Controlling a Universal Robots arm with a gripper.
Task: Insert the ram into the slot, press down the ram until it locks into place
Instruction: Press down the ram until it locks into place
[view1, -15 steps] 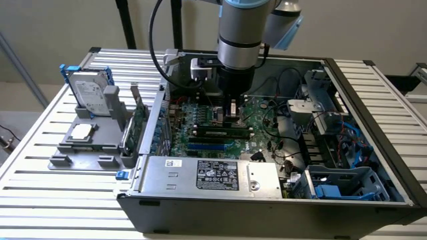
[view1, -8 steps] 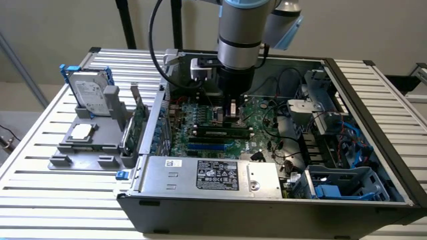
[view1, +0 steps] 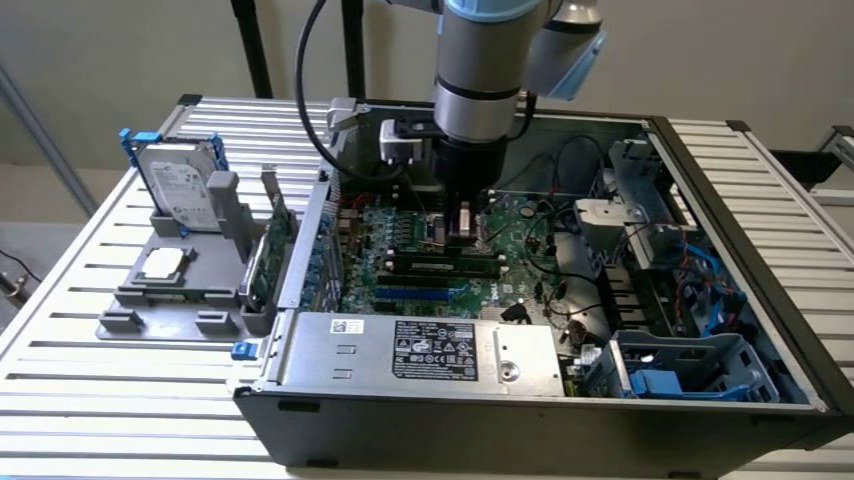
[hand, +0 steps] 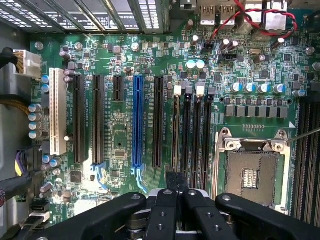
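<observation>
The arm stands upright inside the open computer case, with the pincer (view1: 462, 235) low over the middle of the motherboard (view1: 400, 250). In the wrist view the fingertips (hand: 171, 181) are drawn narrow, almost together. They nip no edge between them; I cannot tell whether they press.

The ram (view1: 441, 265) stands on edge along the board, just on the near side of the pincer tip in the exterior view. It runs left to right, with the blue slot (view1: 414, 293) nearer still. From the wrist view, the pincer lines up with the first of 4 alike black slots, and the slot (hand: 177, 130) under it has a white latch (hand: 177, 90) at its far end. Whether the ram is fully home is not clear.

Risks, as I judge them:
- The tip sits toward 1 end of the stick, so a push could seat that end alone, leaving the ram tilted and 1 latch open.
- A small sideways offset would send the force onto the slot wall or the neighbouring slot.
- A hard push on an unaligned notch could flex the board.
</observation>
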